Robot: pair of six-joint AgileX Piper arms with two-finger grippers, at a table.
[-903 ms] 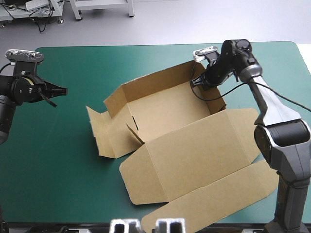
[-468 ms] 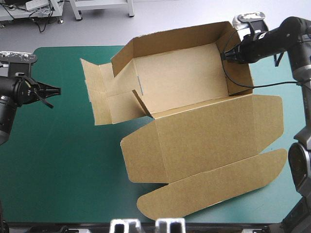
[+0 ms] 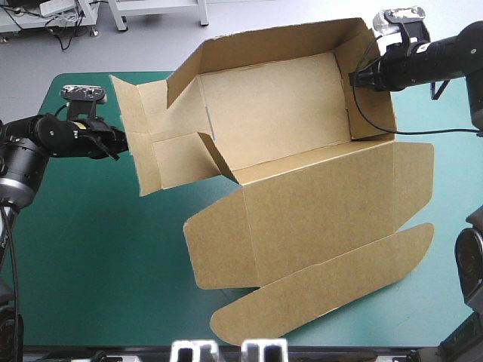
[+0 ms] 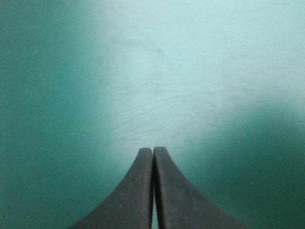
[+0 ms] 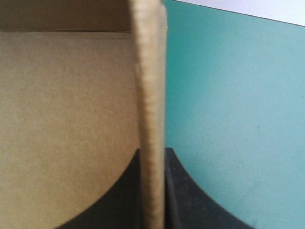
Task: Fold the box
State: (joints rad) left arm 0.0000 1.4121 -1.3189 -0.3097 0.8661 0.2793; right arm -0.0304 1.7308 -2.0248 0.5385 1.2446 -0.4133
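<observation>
Upper right: right gripper (image 3: 356, 78) pinching box (image 3: 272, 113) wall. Left edge: left gripper (image 3: 119, 143) closed, empty. Could slip loose under the tilted load.

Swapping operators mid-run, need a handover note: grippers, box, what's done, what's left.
Right gripper: shut on the box, pinching its right end wall.
Left gripper: shut, holding nothing, close beside the left end flaps; only teal-green cover ahead of it.
Box: far wall and right end wall raised; left end flaps splayed out; lid unfolded flat on the side nearest the robot.
Done: far and right walls up.
Left: raise and tuck the left end, probably next.
</observation>
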